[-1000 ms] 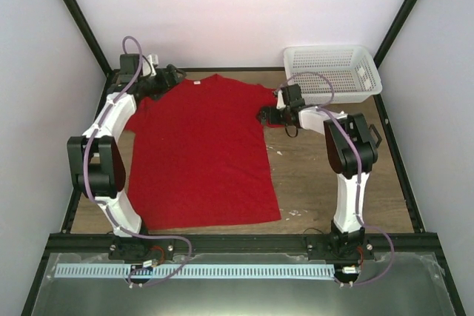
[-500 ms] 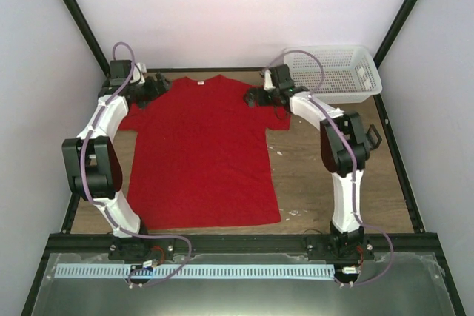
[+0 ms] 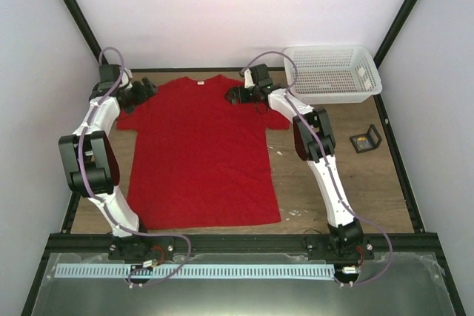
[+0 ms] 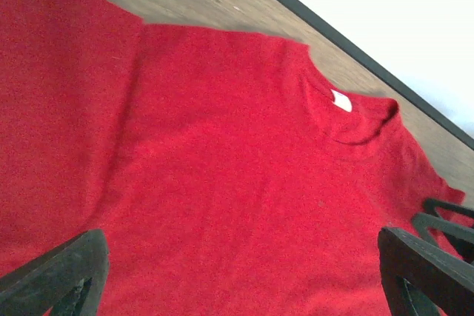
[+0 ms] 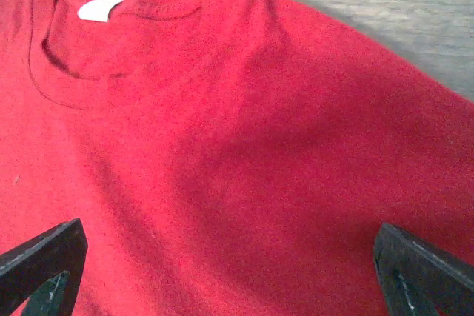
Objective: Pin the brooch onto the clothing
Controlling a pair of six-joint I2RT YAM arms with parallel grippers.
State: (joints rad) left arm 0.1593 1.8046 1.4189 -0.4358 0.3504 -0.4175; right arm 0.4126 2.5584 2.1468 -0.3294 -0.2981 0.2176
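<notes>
Shirt's laid flat, pin job not begun yet.
The red shirt [image 3: 200, 153] lies mid table [image 3: 333, 183]. L gripper [image 3: 141, 94] at 10 o'clock and R gripper [image 3: 235, 96] at 12 hang over its shoulders, both w/ fingers wide, holding nothing. I think the brooch [image 3: 361, 141] is the tiny thing in the black stand [image 3: 368, 132] at 3 o'clock, but it's too small to be sure. Next I need to go grab it. White basket [image 3: 348, 96] at 1 o'clock: I see nothing in it.
</notes>
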